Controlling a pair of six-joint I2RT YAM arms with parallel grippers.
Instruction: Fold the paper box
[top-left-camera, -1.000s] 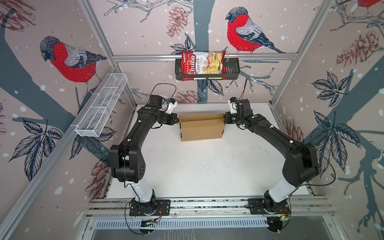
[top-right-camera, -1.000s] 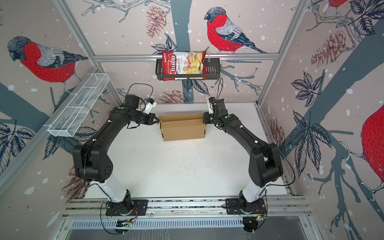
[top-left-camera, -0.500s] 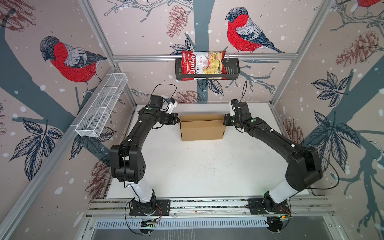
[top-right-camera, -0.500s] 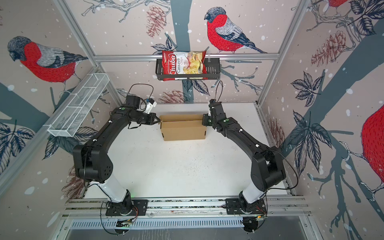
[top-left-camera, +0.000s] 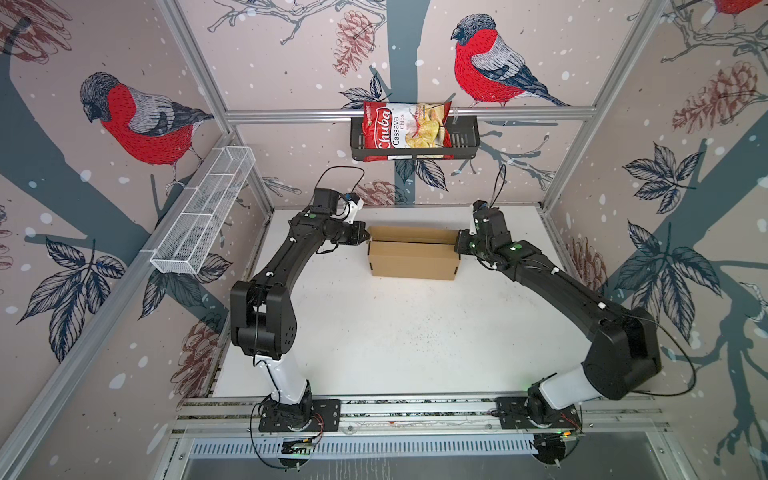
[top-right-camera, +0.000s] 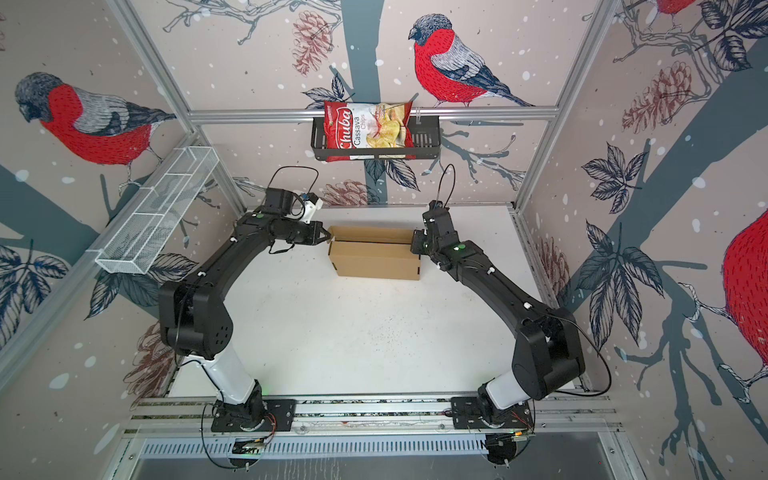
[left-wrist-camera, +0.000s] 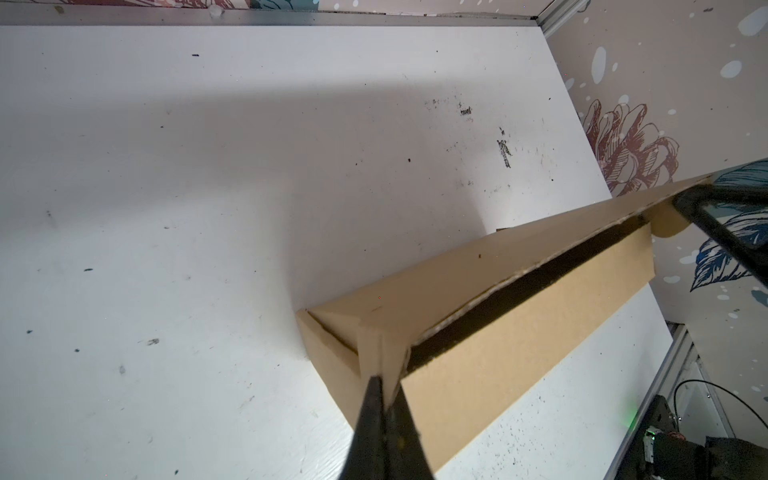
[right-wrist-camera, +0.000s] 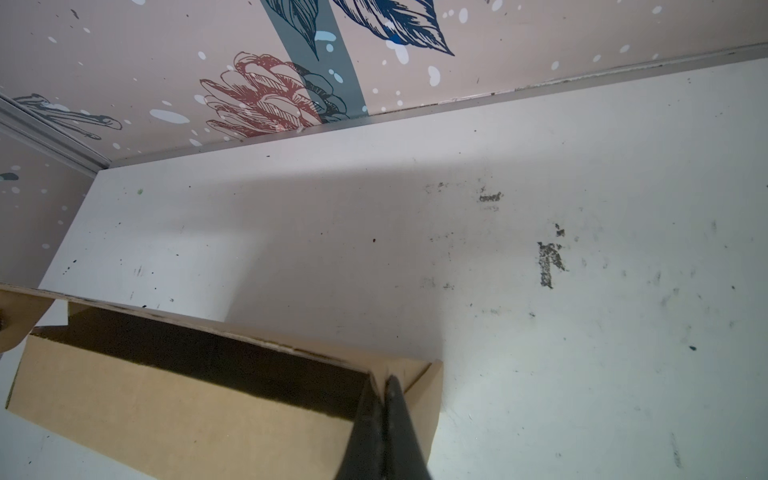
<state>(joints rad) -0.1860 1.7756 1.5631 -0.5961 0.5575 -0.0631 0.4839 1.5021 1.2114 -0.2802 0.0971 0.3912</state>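
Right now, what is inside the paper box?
Through the gap under the partly closed lid of the paper box, only dark, shadowed interior shows in both wrist views, and no contents are visible. The lid covers the rest, so the floor cannot be checked.
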